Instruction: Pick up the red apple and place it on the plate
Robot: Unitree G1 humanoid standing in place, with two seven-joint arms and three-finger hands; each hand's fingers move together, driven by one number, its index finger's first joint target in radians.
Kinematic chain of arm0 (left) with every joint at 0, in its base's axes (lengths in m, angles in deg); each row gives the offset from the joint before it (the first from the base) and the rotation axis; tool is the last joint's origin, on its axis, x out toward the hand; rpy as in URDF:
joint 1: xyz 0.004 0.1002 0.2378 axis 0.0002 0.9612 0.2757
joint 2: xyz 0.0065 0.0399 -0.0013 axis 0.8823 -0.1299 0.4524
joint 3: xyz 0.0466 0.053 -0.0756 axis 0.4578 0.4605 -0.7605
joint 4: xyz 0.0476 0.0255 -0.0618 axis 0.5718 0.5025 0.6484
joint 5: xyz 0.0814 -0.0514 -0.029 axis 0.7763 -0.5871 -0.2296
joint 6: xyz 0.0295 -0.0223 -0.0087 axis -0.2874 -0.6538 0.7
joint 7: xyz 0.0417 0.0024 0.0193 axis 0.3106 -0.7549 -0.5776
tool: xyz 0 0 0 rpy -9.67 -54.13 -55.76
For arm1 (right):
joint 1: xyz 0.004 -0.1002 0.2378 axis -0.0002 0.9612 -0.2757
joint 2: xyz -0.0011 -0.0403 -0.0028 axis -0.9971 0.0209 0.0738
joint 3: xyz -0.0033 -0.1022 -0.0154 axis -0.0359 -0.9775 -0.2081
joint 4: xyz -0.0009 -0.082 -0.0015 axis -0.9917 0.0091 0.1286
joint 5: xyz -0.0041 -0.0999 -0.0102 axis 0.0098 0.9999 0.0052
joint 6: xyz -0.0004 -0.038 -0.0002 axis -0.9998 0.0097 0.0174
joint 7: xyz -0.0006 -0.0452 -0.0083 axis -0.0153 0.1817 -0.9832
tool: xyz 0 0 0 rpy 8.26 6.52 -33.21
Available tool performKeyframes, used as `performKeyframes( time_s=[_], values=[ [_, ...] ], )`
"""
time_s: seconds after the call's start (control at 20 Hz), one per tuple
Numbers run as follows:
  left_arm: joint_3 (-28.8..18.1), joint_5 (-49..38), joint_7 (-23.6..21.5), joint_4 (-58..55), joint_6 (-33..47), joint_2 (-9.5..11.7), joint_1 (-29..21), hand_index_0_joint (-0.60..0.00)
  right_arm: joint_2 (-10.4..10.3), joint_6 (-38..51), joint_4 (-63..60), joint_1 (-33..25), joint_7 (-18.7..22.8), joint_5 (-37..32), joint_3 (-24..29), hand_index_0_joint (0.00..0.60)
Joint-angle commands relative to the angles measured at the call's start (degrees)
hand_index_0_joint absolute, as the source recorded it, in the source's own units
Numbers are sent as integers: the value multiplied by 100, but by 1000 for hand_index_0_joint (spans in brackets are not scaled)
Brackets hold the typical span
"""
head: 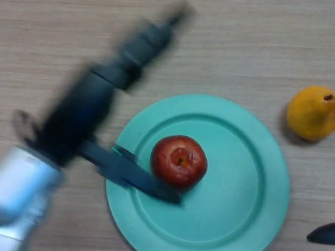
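Note:
The red apple (179, 160) sits upright on the teal plate (239, 186), a little left of the plate's middle. My left hand (122, 68) reaches in from the lower left and lies above the table just left of the plate, its fingers stretched straight toward the far side and holding nothing. Its thumb (133, 175) sticks out over the plate's left rim and ends just below and left of the apple. Only a dark tip of my right hand (330, 233) shows at the lower right edge.
A yellow-orange pear (315, 112) lies on the wooden table (253, 39) beyond the plate's upper right rim.

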Motion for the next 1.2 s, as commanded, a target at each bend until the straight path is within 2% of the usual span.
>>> performKeyframes(
  time_s=[0.05, 0.15, 0.25, 0.35, 0.5, 0.65, 0.8, 0.95, 1.2],
  values=[
    [-807, -657, 38, -171, 504, 416, -66, 0, 125, 376, 307, -199, 150, 329, 168, 0],
    [-1454, -1385, -2, -137, 414, 644, -16, 0, 46, 273, 307, -346, 49, 417, 145, 0],
    [-1794, -1754, -154, -123, 443, 772, 200, 0, -82, 168, 307, -432, -68, 454, 136, 0],
    [-1963, -1680, -229, -48, 638, 785, 404, 0, -261, 89, 307, -495, -266, 448, 181, 0],
    [-1956, -1586, -262, -105, 838, 664, 651, 0, -331, -121, 287, -650, -342, 350, 151, 0],
    [-1967, -1786, -517, -382, 437, 642, 637, 0, -374, -59, 146, -668, -413, 446, -19, 0],
    [-1886, -1723, -597, -557, 214, 668, 569, 0, -320, -307, 234, -783, -312, 510, -218, 0],
    [-1963, -1689, -496, -628, 282, 673, 578, 0, -217, -494, 298, -874, -277, 398, -248, 0],
    [-1933, -1649, -511, -800, 51, 610, 649, 0, -94, -180, 307, -610, -109, 621, -652, 0]
  ],
)
